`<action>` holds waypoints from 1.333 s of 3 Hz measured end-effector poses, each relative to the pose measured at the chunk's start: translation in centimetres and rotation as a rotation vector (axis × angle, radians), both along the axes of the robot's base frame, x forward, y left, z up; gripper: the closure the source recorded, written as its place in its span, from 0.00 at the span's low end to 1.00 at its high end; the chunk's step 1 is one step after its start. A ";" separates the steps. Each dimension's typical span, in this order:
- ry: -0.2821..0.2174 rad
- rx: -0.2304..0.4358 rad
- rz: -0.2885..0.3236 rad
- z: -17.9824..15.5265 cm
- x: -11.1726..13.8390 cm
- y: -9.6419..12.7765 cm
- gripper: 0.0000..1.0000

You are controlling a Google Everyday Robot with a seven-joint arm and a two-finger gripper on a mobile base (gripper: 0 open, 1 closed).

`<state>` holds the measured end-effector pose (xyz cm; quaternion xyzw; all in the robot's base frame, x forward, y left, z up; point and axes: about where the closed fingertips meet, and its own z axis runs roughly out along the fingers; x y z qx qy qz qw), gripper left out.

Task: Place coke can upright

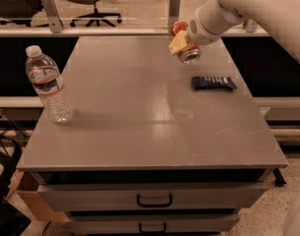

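The bench (139, 132) carries a water bottle (48, 85) standing at its near left and a flat dark packet (213, 83) on the right. Farther back, the tool (183, 42) hangs above the bench, clenched around the coke can (190, 56), which is tilted with a silver end facing down and forward. If released at this tilt, the can would likely topple and roll, perhaps into the packet.

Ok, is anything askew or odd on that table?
Only the can: the gripper holds it tilted in the air over the table's far right, not upright. The bottle stands upright; the packet lies flat.
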<state>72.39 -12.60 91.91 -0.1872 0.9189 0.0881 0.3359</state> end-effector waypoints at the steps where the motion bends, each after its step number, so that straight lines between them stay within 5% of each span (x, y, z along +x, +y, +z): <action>1: -0.165 0.178 0.078 1.9 1.3 -0.1 1.00; 2: -0.345 0.321 0.082 3.7 2.9 -3.4 1.00; 3: -0.475 0.365 0.152 4.6 3.1 -4.2 1.00; 4: -0.602 0.311 0.274 5.9 1.4 -1.7 1.00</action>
